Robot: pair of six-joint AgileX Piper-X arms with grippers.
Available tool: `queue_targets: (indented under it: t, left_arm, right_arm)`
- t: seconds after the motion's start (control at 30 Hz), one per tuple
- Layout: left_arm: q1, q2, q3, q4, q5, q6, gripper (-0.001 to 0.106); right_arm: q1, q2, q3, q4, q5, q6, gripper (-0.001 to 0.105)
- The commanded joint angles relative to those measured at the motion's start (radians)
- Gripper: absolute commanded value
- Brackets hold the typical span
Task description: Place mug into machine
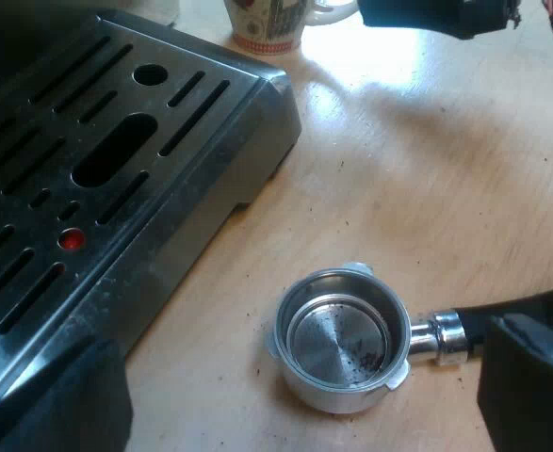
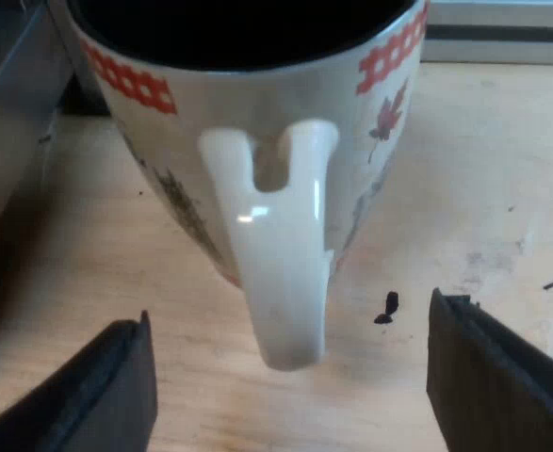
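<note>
Beside the machine [image 1: 215,151], on the table [image 2: 483,188], the mug [image 2: 257,104] stands with its handle [image 2: 281,264] between the right gripper's [image 2: 290,315] spread fingers [image 2: 116,386], not yet touched. Closing squarely on the handle near its root should stop the mug swinging when lifted in. Left gripper [image 1: 300,344], fingers wide apart too, hovers over the holder [image 1: 342,339].

mug [image 2: 182,104] beside machine [image 1: 238,151], rim: cut off by the edge, inside too dark to tell
holder [image 1: 342,339] beside machine, handle end: cut off by the edge
machine, upper body: cut off
</note>
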Motion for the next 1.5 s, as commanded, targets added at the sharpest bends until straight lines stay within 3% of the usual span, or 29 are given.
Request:
queue_targets:
  t: [0.03,0.53,0.63,0.8,0.97,1.23,1.5]
  left_arm:
    - [-0.007,-0.003,-0.002,-0.007,-0.004,-0.015,0.077]
    - [-0.007,-0.003,-0.002,-0.003,-0.004,-0.015,0.077]
    - [-0.007,-0.003,-0.002,-0.003,-0.004,-0.015,0.077]
    - [-0.007,-0.003,-0.002,-0.003,-0.004,-0.015,0.077]
    - [-0.007,-0.003,-0.002,-0.003,-0.004,-0.015,0.077]
    - [-0.007,-0.003,-0.002,-0.003,-0.004,-0.015,0.077]
    - [-0.007,-0.003,-0.002,-0.003,0.0,-0.015,0.077]
  right_arm:
    - [0.003,0.019,-0.027,-0.026,-0.005,-0.005,0.063]
    - [0.003,0.091,-0.103,-0.018,-0.01,-0.005,0.062]
    - [0.003,0.096,-0.103,-0.018,-0.01,-0.005,0.051]
    - [0.003,0.096,-0.103,-0.018,-0.01,-0.005,0.021]
    - [0.003,0.096,-0.103,-0.018,-0.01,-0.026,0.0]
    - [0.003,0.048,-0.103,0.003,-0.01,-0.045,0.0]
    - [0.036,-0.128,-0.103,0.216,-0.001,-0.107,0.0]
